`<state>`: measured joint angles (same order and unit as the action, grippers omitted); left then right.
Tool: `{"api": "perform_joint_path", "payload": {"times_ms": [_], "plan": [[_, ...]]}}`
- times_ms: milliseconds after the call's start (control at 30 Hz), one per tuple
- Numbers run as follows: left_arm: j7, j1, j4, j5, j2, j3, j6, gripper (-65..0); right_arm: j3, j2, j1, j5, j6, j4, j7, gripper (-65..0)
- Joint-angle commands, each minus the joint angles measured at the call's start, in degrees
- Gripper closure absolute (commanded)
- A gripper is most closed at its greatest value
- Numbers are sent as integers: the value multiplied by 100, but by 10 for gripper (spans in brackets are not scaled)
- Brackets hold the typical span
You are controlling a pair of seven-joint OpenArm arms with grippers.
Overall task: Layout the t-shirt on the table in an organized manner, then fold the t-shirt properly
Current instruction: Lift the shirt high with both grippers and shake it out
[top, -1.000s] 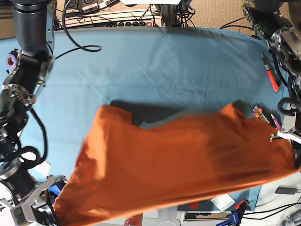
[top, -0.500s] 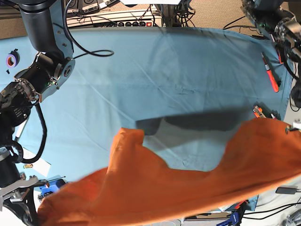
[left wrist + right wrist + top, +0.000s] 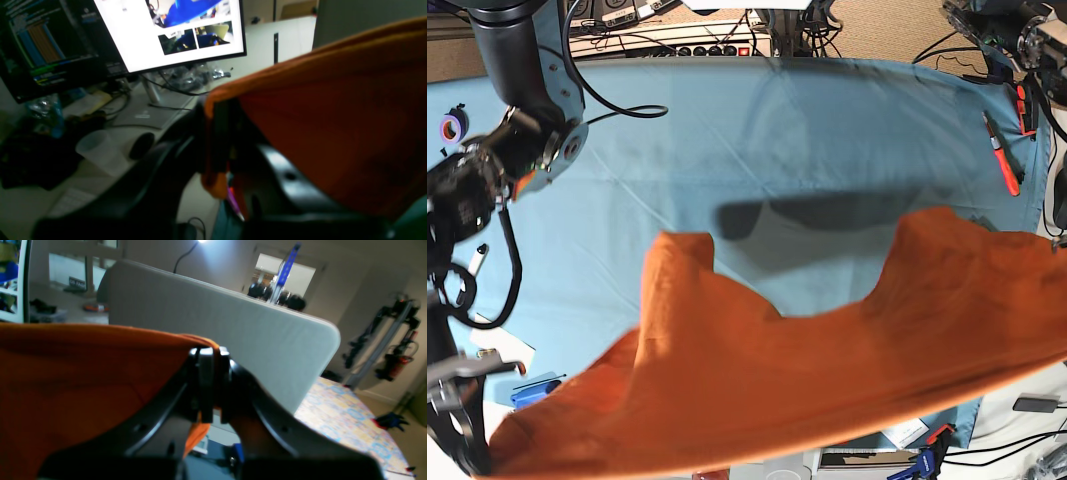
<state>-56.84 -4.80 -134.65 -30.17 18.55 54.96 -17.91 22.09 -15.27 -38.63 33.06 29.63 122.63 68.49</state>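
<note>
Both hands, left (image 3: 220,140) and right (image 3: 210,383), clamp the shirt (image 3: 827,380) aloft; layout step: next lower it flat on the worktop (image 3: 757,140)

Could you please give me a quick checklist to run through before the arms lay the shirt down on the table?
1. Left gripper shut on the t-shirt edge: ok.
2. Right gripper shut on the t-shirt edge: ok.
3. Shirt held up between both arms, off the table: ok; its shadow falls on the blue cloth.
4. Shirt spread flat and smooth: not ok; the far edge hangs in two peaks with a dip between.
5. Landing area mid-table free of tools: ok; the red-handled tool lies at the table's edge.
6. Which shirt edge is gripped, hem or shoulders: cannot tell.
</note>
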Motion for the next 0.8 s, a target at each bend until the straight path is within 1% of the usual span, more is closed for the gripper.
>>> {"api": "perform_joint_path", "payload": {"times_ms": [0,33,133,233,400,467,533,567,600,633,700,767], "plan": [[26,-55,-35,116,101,140,127,0,160,-90,-57,-179,-118,125,-173,0],[22,-55,-35,13,98,212,116,0,273,-92,46,-173,-118,214,-186,0],[-4,-22,-35,-315,98,350,-131,0,719,-92,306,-66,-120,503,-190,0],[-68,179,-35,-750,98,367,-149,0,1235,-92,494,72,-116,684,-190,0],[9,319,-35,-826,111,374,-146,0,1773,-94,560,186,-109,664,-157,0],[42,319,-35,-857,157,372,-146,0,1814,-94,562,168,-85,645,-116,0],[42,321,-35,-1088,160,361,-164,0,1768,-94,560,160,-22,450,-59,0],[20,321,-35,-1193,160,313,-192,0,1711,-94,560,160,20,278,-22,0],[20,321,-35,-1209,160,216,-308,0,1624,-94,560,160,63,61,22,0],[20,321,-35,-1207,160,72,-374,0,1515,-94,560,157,105,-181,50,0],[28,321,22,-1180,160,-291,-380,0,1300,-94,557,120,227,-684,39,0],[129,319,249,-984,160,-728,-378,0,1102,-94,557,-149,280,-1121,-111,0]]}}
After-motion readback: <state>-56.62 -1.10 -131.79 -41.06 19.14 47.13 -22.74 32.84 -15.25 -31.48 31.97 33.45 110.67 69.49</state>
